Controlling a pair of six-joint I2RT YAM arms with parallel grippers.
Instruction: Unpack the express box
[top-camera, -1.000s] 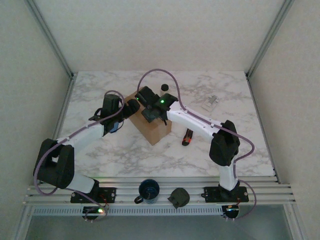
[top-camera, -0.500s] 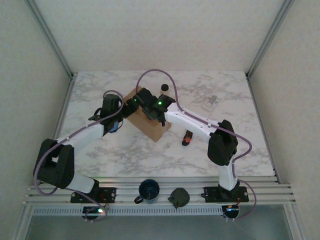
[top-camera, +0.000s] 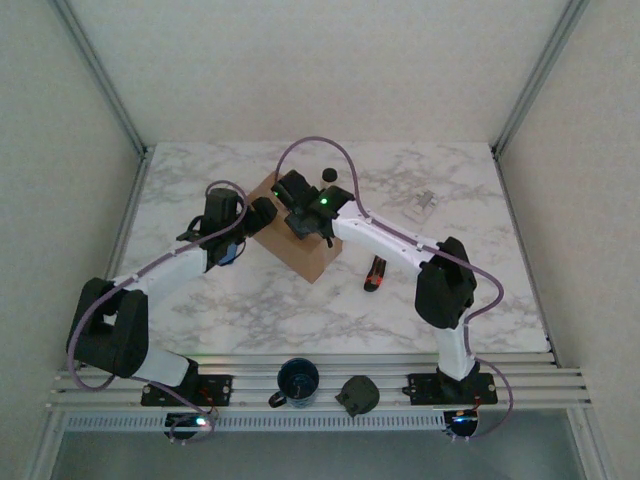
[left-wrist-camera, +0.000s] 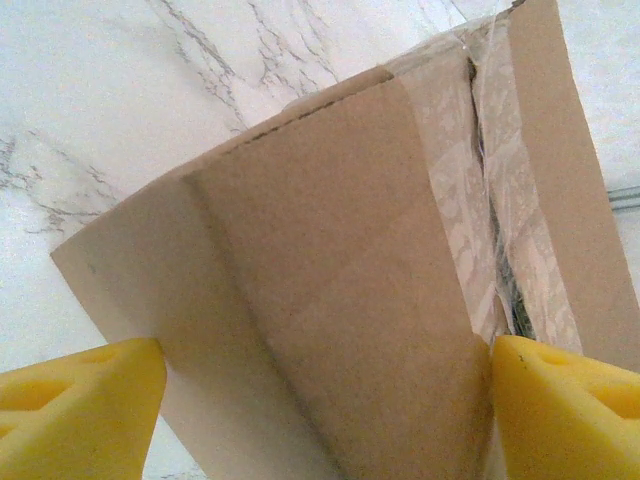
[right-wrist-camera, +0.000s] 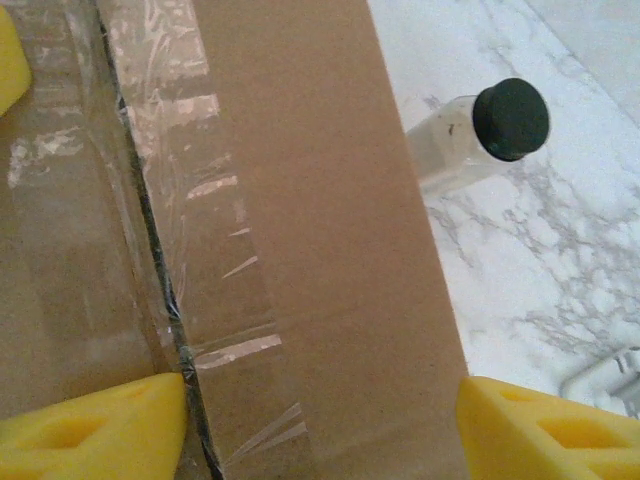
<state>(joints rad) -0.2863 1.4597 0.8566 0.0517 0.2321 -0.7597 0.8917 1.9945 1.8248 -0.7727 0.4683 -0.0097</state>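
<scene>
Both grippers on the express box (top-camera: 312, 258) at the middle of the marble table (top-camera: 410, 320)
The left gripper (left-wrist-camera: 330, 345) clamps the box's left end, fingers wide; the right gripper (right-wrist-camera: 322, 385), fingers apart, straddles the box's taped top, edged slightly toward its far end since a second ago.

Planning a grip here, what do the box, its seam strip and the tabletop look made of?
The express box: matte brown cardboard, fibrous face. The seam strip: clear glossy plastic tape, wrinkled glints. The tabletop: white grey-veined marble look, possibly printed laminate.
</scene>
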